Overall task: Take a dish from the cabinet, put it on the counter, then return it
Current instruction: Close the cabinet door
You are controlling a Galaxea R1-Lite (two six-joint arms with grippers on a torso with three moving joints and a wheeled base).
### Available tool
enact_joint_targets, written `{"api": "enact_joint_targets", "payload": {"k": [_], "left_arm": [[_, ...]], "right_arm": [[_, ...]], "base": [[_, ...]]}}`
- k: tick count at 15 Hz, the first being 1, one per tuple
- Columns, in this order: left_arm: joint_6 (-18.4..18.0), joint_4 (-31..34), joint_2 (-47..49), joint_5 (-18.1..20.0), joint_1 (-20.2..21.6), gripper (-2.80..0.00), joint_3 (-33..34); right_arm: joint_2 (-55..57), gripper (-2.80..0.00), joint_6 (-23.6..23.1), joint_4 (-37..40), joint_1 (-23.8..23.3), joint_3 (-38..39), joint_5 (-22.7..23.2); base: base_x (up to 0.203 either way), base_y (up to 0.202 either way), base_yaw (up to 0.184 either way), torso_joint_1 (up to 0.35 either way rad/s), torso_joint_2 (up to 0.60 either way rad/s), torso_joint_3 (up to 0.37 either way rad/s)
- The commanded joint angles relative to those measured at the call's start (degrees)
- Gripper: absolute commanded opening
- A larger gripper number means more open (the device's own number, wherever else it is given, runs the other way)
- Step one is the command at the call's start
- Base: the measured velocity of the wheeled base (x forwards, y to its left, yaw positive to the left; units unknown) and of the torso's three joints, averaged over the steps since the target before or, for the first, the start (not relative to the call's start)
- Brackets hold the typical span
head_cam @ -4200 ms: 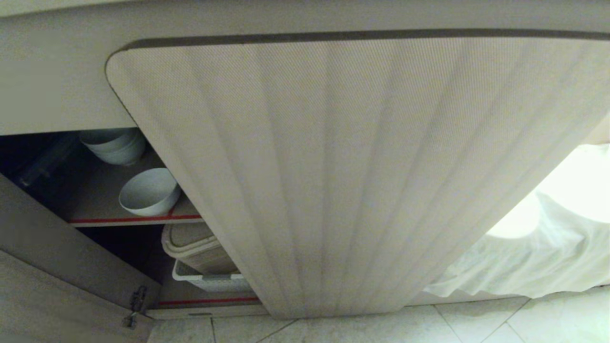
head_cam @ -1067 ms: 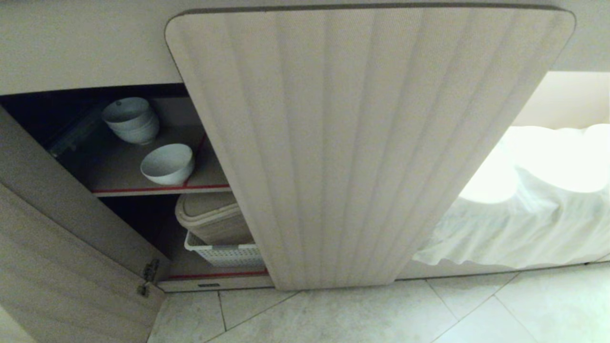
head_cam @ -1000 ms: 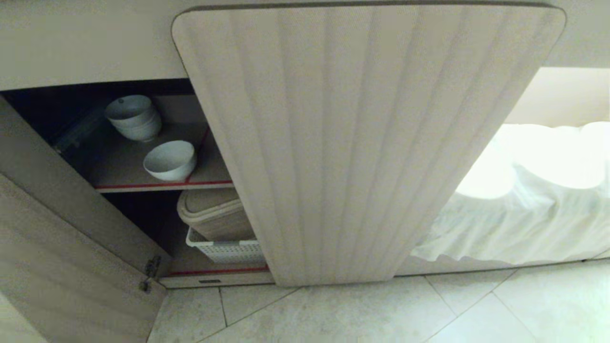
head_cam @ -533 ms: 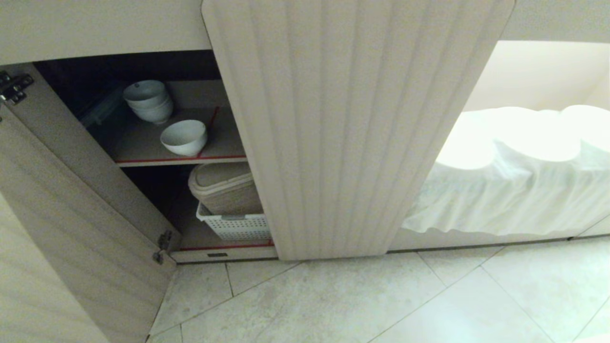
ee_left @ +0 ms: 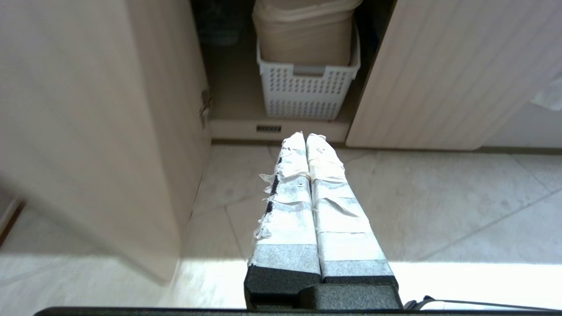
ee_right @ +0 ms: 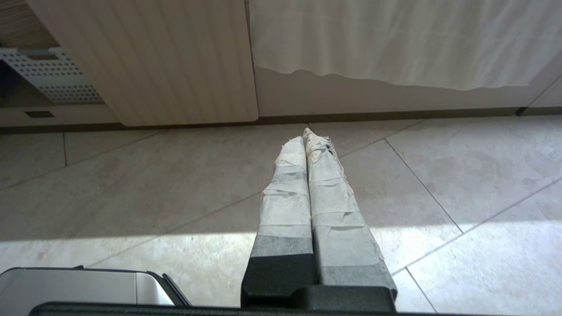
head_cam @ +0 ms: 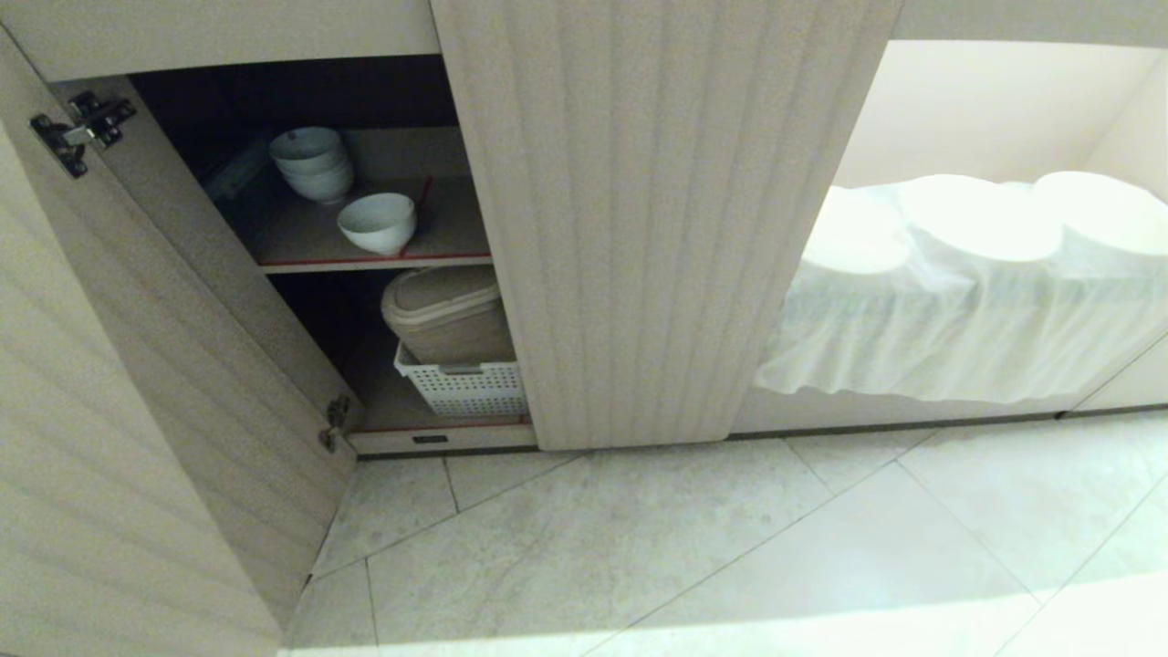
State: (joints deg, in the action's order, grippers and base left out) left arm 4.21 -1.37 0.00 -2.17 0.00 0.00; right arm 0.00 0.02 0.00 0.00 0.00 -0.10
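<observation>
Both grippers, left (ee_left: 306,137) and right (ee_right: 308,135), hang closed and empty while the view has backed off the ribbed beige cabinet (head_cam: 657,228), its small white ceramic bowl (head_cam: 377,223) unfetched.

The cabinet (head_cam: 301,91) interior is dim, its back nearly black above the shelf (head_cam: 301,246). The white cloth (head_cam: 958,274) on the right glares, its top blown out. A sunlit band crosses the floor (head_cam: 730,639) along the near edge in all views. The open door (ee_left: 88,131) is blurred in the left wrist view. Head-view lines bow toward the edges.
</observation>
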Motion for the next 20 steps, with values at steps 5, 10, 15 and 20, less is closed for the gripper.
{"api": "enact_joint_targets", "payload": {"k": [5,10,15,20], "left_arm": [[0.01,-0.04,0.0,-0.03,0.0,-2.8,0.0],[0.01,-0.04,0.0,-0.03,0.0,-2.8,0.0],[0.01,0.05,0.0,-0.03,0.0,-2.8,0.0],[0.01,-0.04,0.0,-0.03,0.0,-2.8,0.0]], "right_arm": [[0.0,-2.8,-0.02,0.0,0.07,0.0,0.01],[0.0,-2.8,0.05,0.0,0.0,0.0,0.01],[0.0,-2.8,0.0,0.0,0.0,0.0,0.01],[0.0,-2.8,0.01,0.0,0.08,0.0,0.01]], "base": [[-0.17,0.0,-0.001,0.002,0.0,0.002],[0.0,0.0,0.0,0.0,0.0,0.0],[0.0,0.0,0.0,0.0,0.0,0.0],[0.0,0.0,0.0,0.0,0.0,0.0]]}}
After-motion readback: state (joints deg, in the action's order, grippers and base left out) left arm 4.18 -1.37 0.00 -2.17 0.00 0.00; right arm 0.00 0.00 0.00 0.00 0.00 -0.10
